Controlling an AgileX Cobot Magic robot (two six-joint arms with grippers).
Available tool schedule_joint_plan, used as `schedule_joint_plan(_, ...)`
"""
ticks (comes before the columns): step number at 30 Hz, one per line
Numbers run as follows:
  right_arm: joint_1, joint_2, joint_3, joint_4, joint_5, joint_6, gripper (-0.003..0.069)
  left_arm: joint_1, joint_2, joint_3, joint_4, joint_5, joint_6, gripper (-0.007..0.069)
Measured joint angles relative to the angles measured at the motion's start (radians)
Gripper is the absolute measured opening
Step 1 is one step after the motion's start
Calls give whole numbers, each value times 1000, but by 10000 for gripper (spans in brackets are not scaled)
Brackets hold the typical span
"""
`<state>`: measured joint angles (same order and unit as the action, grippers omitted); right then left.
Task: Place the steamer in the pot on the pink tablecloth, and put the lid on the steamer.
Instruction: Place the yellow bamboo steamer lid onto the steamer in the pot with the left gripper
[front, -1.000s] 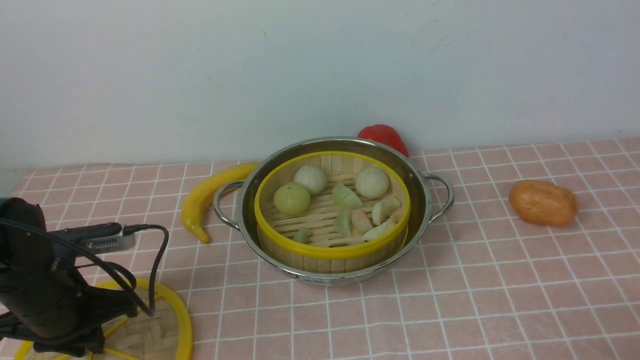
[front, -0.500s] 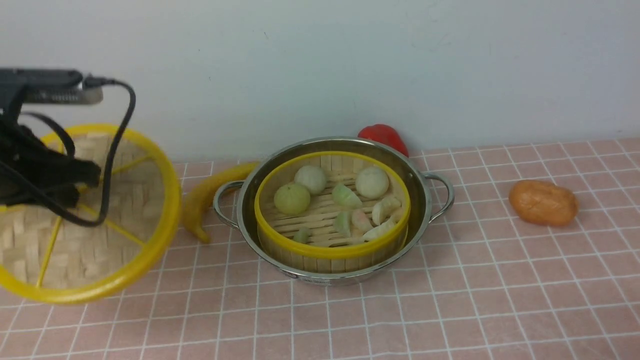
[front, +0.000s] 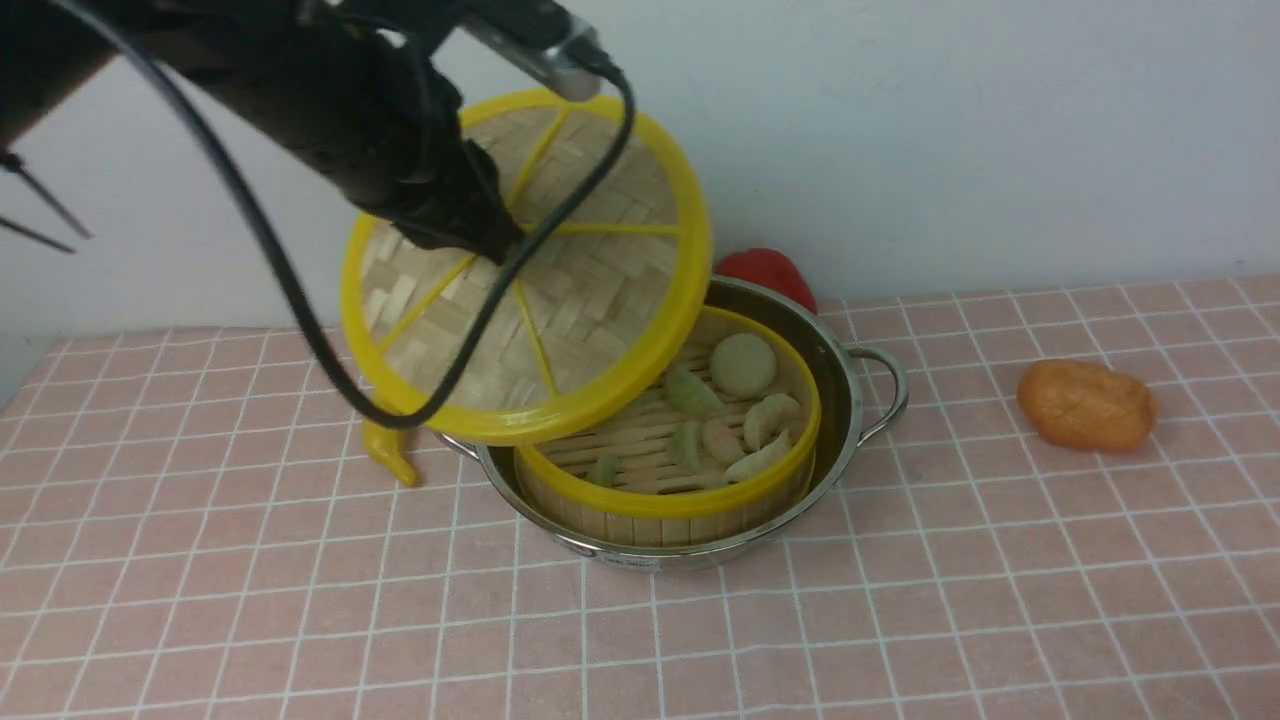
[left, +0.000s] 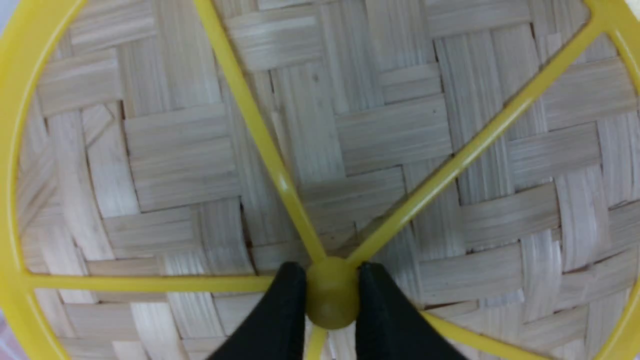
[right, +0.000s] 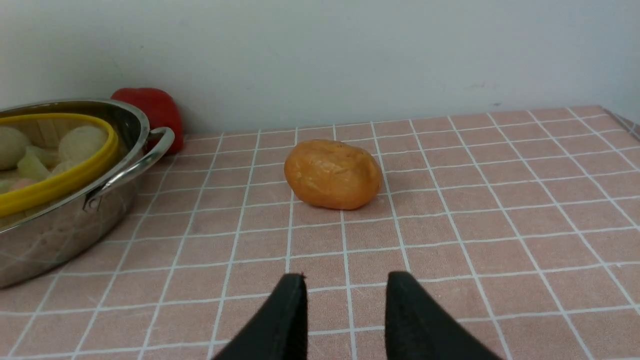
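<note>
The left wrist view showed the left gripper (left: 332, 295) pinching the knob (left: 332, 300) of the lid (left: 425, 145), a grip the front view hid. Only the front view showed the lid tilted above the steamer (front: 665, 505), which sat in the pot (front: 850, 400); the right wrist view alone showed the right gripper (right: 346, 280), open.

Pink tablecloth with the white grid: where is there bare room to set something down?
Cloth shows between the shiny steel pot and the orange-brown, lumpy oval item, and in front of the pot. Crowded: behind the pot, by the red rounded object; left, by the yellow curved banana, under the yellow-rimmed bamboo lid.
</note>
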<state>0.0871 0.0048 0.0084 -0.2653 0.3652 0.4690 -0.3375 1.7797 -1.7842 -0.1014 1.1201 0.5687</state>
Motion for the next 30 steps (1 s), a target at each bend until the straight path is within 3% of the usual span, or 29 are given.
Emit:
schedule_joint_plan(8,0,0,0,0,0,-5,242,-66,190,-171,40,91,-65,117)
schedule_joint_plan(30,0,0,0,0,0,-5,242,-101,339,-242,60,59,-83,117)
